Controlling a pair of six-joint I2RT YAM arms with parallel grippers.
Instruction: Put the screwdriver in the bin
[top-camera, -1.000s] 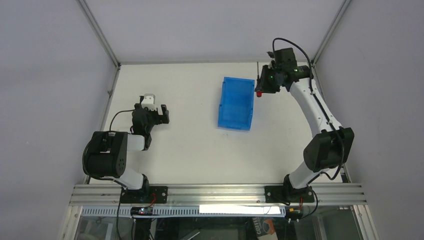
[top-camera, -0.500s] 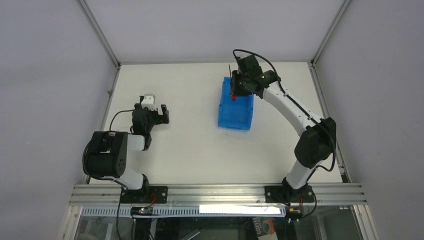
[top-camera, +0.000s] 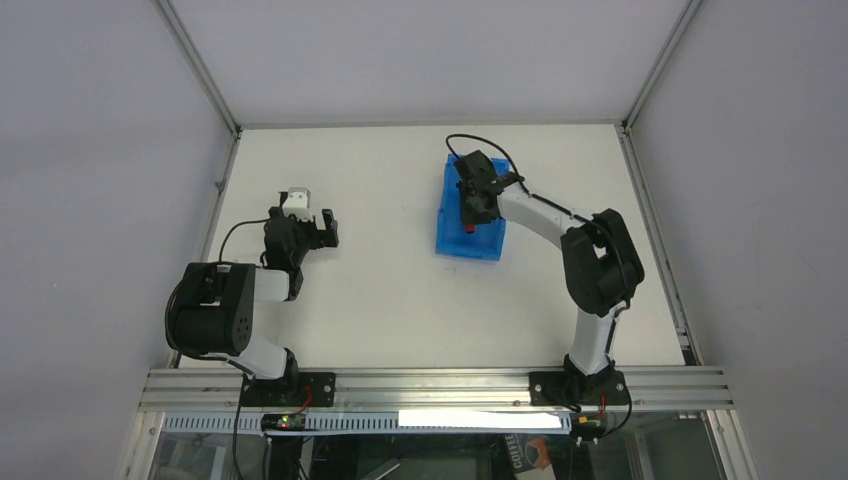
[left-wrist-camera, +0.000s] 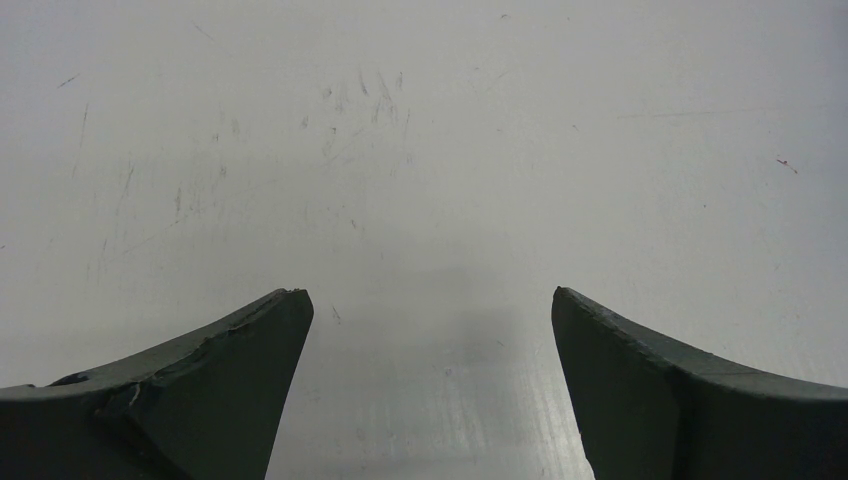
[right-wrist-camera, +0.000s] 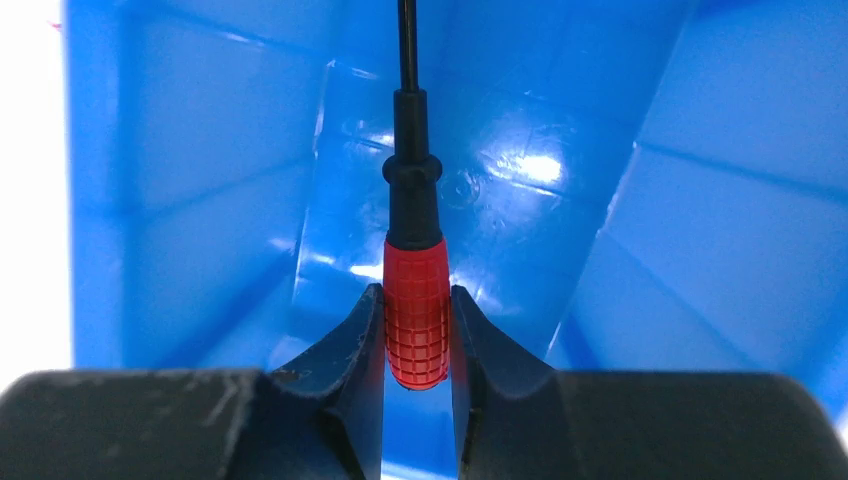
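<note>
The blue bin (top-camera: 457, 238) lies at the table's middle back. My right gripper (top-camera: 470, 208) hangs over the bin's inside, shut on the screwdriver (top-camera: 468, 228), whose red handle end pokes out below the fingers. In the right wrist view the fingers (right-wrist-camera: 363, 330) clamp the red ribbed handle of the screwdriver (right-wrist-camera: 416, 300); its black shaft points away over the bin floor (right-wrist-camera: 520, 190). My left gripper (top-camera: 322, 228) rests far to the left, open. Only bare table shows between its fingers (left-wrist-camera: 250, 340) in the left wrist view.
A small white-and-grey piece is part of the left gripper. The metal frame rail (top-camera: 430, 385) runs along the near edge, and grey walls close in the table on three sides.
The right arm swung from the back right corner leftward with the screwdriver. It now hangs lower over the bin's inside. The left arm has stayed still.
</note>
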